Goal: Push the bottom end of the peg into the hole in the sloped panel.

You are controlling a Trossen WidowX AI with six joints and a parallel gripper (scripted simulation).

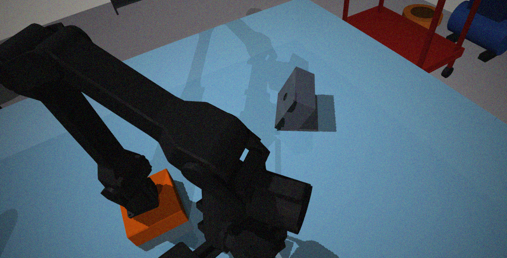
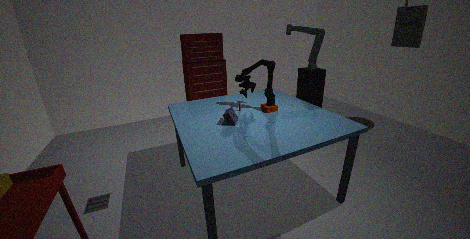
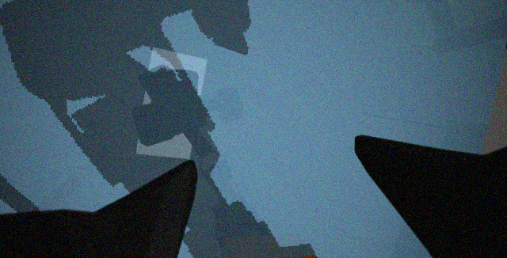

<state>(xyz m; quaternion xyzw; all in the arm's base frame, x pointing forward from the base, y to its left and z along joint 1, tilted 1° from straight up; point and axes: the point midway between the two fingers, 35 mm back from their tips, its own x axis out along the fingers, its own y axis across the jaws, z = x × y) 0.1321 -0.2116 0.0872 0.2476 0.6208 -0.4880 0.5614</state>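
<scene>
The red peg (image 2: 239, 107) stands upright on the table in the exterior view. The arm hides it in the top view, and the wrist view does not show it. The grey sloped panel (image 1: 302, 83) (image 2: 228, 118) stands beyond the arm in the top view. Its hole (image 1: 285, 96) looks round and dark. My gripper (image 2: 249, 94) (image 3: 276, 156) is open and empty, with its fingers wide apart. It hangs well above the table, higher than the peg and to its right in the exterior view.
The orange base block (image 1: 159, 205) (image 2: 269, 108) carries the arm on the blue table (image 1: 389, 142) (image 2: 295, 132). Dark arm shadows fall across the table in the wrist view. A red cart (image 1: 397, 36) stands on the floor past the table's edge.
</scene>
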